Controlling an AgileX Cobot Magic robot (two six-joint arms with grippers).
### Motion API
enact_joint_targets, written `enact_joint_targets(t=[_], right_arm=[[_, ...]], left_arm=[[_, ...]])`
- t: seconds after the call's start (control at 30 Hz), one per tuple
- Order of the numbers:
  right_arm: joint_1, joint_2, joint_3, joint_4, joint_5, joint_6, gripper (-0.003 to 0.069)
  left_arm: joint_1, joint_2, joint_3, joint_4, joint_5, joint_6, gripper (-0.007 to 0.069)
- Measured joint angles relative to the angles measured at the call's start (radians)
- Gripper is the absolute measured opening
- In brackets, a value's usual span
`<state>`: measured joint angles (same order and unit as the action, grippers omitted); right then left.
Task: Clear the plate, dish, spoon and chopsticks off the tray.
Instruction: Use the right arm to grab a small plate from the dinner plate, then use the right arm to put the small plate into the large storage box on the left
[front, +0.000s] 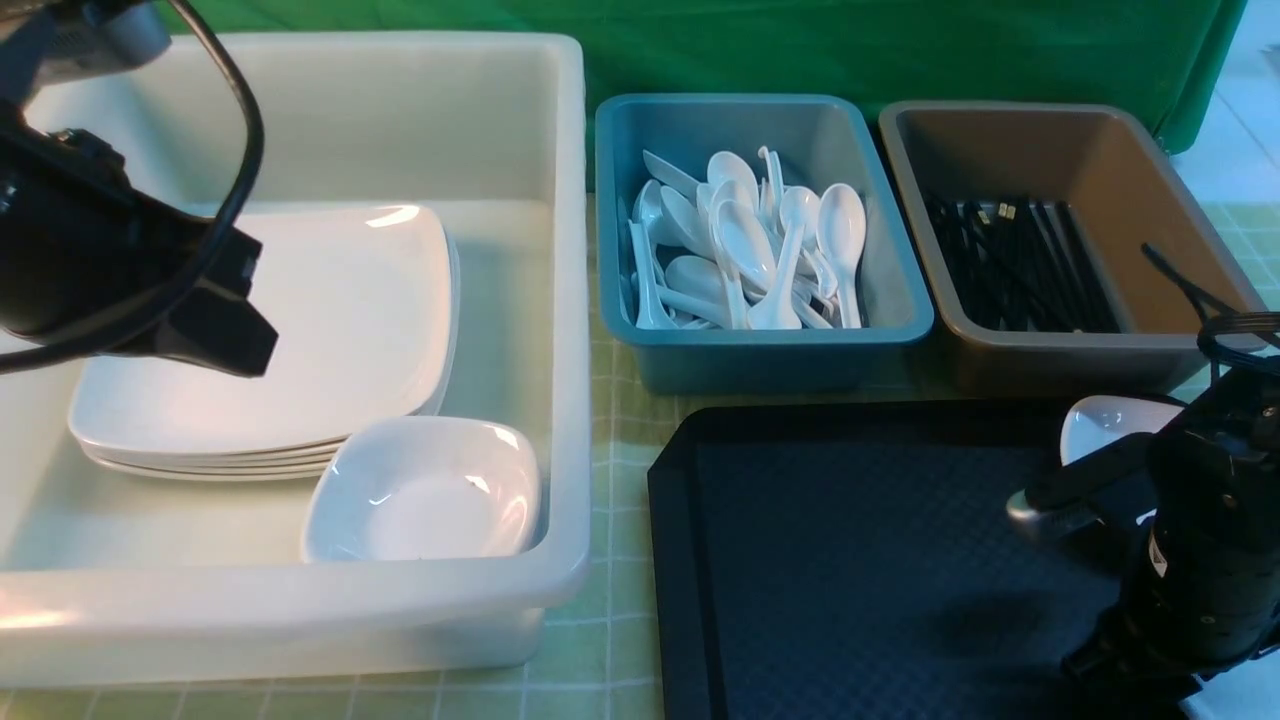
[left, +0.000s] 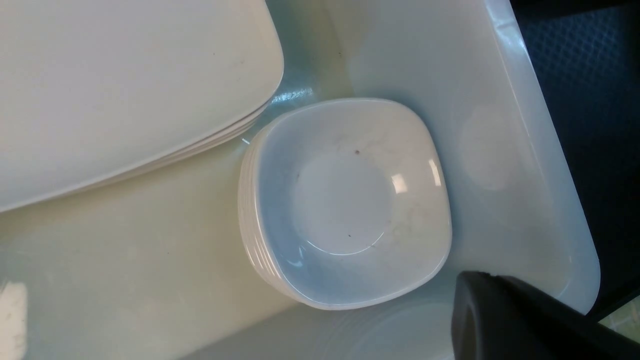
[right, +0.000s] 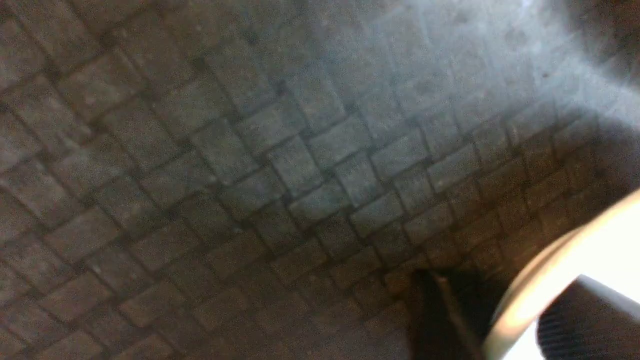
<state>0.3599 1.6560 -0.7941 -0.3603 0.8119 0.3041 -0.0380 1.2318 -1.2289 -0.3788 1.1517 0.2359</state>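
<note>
Green-checked cloth worktop (front: 620, 420): big black diamond-textured plastic tray (front: 850, 560) near right, with small glossy white dish at its far right corner. Fingers of right gripper (right: 510, 315) straddle the dish's rim; can't tell if clamped. Fingers of left gripper (front: 250, 345) closed and empty, over large white plastic tub (front: 570, 300) with stacked white plates (front: 300, 330), far left.

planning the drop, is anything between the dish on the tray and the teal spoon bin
Nothing visible lies on the tray between the dish and the teal bin. Only the bin's own near wall has to be cleared, and the brown bin stands right behind the dish, beside that route.
</note>
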Motion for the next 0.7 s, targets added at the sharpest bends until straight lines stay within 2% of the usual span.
enact_joint_targets(t=[0.07,0.27,0.37,0.4,0.47,0.7], right_arm=[[0.000,0.000,-0.001,-0.011,0.021,-0.007,0.0157],[0.030,-0.016,-0.008,-0.029,0.067,-0.050,0.0120],[0.077,-0.056,-0.008,-0.028,0.104,-0.059,0.0075],[0.117,-0.092,-0.009,-0.027,0.133,-0.060,0.0041],[0.171,-0.146,-0.019,-0.007,0.184,-0.061,0.0025],[0.379,-0.372,-0.226,0.049,0.345,-0.062,0.0022]], left_arm=[[0.000,0.000,0.000,0.000,0.000,0.000,-0.0013],[0.000,0.000,0.000,0.000,-0.001,0.000,-0.0013],[0.000,0.000,0.000,0.000,-0.001,0.000,-0.0013],[0.000,0.000,0.000,0.000,-0.003,0.000,-0.0013],[0.000,0.000,0.000,0.000,-0.006,0.000,-0.0013],[0.000,0.000,0.000,0.001,-0.008,0.000,-0.0013]])
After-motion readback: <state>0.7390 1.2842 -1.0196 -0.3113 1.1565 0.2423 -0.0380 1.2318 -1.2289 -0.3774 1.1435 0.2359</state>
